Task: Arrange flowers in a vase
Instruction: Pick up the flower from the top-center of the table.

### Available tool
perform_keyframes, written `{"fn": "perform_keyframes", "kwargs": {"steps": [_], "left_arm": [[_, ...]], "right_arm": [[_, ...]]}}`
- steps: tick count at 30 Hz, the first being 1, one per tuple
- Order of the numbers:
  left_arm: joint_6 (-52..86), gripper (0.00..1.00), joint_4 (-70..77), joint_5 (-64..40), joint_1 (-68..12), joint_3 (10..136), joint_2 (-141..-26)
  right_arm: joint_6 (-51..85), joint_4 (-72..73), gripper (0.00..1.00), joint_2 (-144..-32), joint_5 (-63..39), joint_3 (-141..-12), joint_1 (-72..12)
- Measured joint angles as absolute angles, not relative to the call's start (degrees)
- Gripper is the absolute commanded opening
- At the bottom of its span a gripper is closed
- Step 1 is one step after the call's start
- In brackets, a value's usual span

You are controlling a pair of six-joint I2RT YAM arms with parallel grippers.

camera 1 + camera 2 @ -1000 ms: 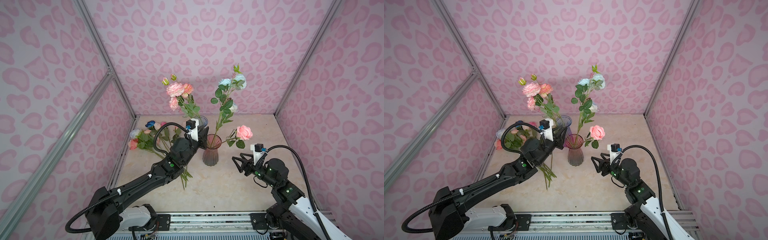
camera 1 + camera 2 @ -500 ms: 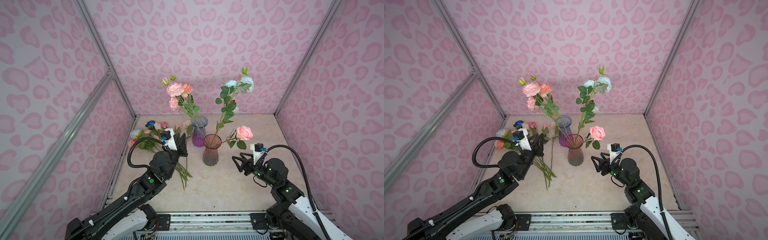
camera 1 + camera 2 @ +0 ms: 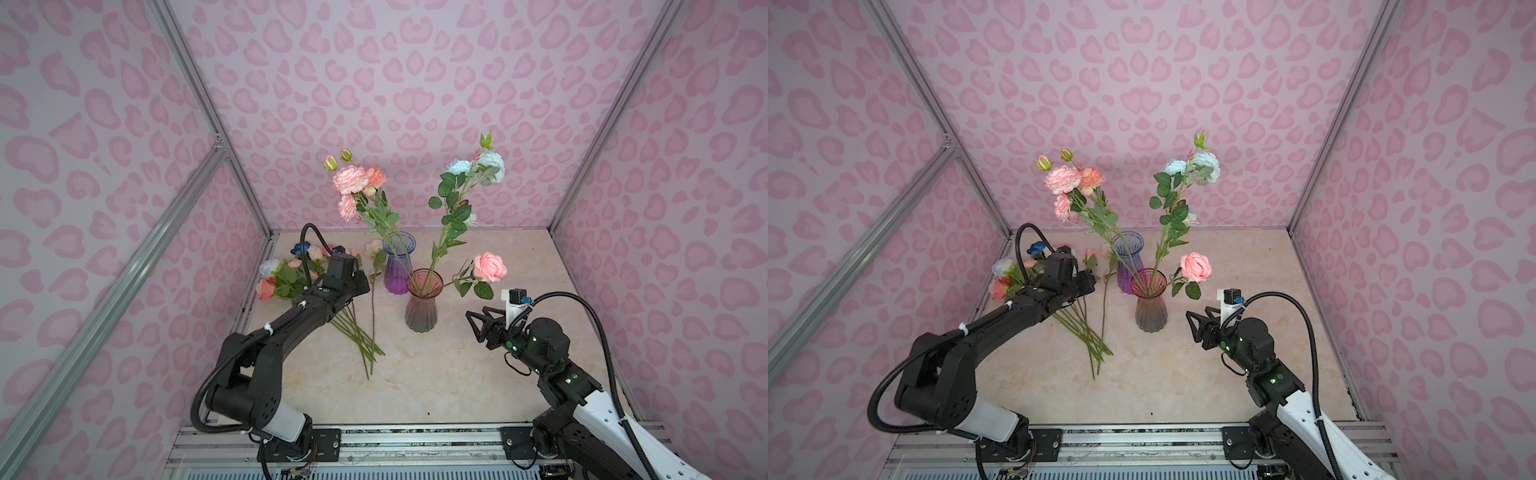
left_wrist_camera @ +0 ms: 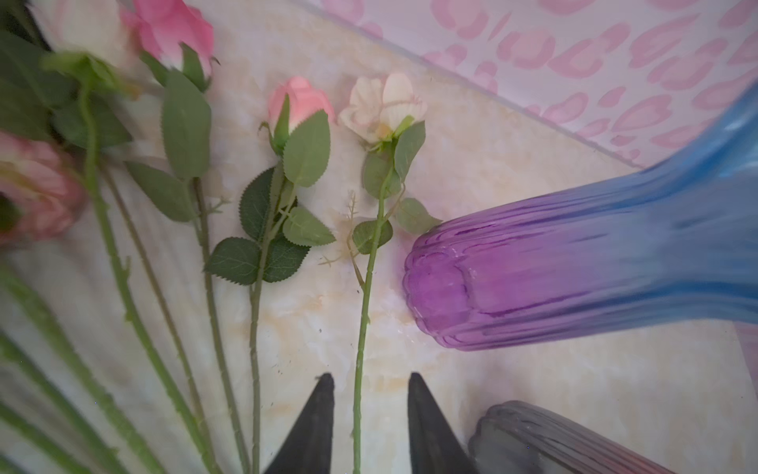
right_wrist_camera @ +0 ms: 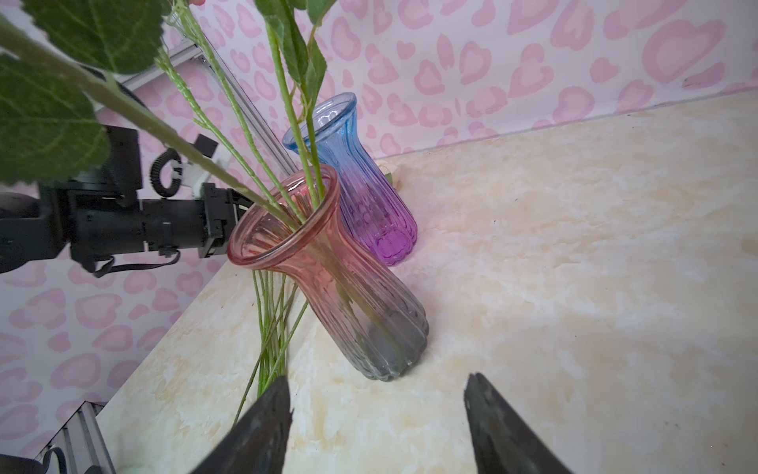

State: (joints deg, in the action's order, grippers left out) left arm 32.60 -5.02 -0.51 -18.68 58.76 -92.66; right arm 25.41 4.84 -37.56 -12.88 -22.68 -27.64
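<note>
pink-to-grey vase [image 3: 420, 307]: upright on the tabletop [image 3: 457, 374], pretty much the centrepiece. It's got a pink rose [image 3: 490, 267] flopping out toward the right arm's side, plus a tall stem with pale blue blooms [image 3: 478, 166].
blue-to-purple vase [image 3: 397, 266]: just beside the pink-to-grey vase on its back-wall side, empty; the stem of pink and coral peonies [image 3: 357, 180] is in the pink-to-grey vase.
loose flowers [image 3: 291, 274]: lying flat on the left arm's side of the pink-to-grey vase, with the stems fanned toward the front.
cream rose [image 4: 383, 106]: the loose one nearest the pink-to-grey vase, flat on the tabletop.
left gripper [image 4: 369, 375]: low over the cream rose's stem, jaws a little apart. The stem runs between them, not pinched.
right gripper [image 5: 377, 377]: near the pink-to-grey vase on the opposite side and pointing at it. The jaws are spread wide and it's holding nothing.
</note>
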Motion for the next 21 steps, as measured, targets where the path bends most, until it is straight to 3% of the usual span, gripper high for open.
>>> {"fn": "perform_keyframes", "kwargs": {"steps": [7,16,21], "left_arm": [[33.91,0.43,-7.25,-6.57,-17.87,66.41,-105.86],[31.75,0.40,-8.64,-7.33,-17.47,71.53,-112.14],[30.63,0.22,-9.28,-7.55,-17.28,71.46,-114.21]], "right_arm": [[25.52,4.82,0.69,-36.32,-11.38,-21.85,-27.59],[25.32,4.99,0.69,-36.40,-11.38,-21.85,-27.53],[25.30,4.95,0.69,-36.73,-11.40,-21.91,-27.53]]}}
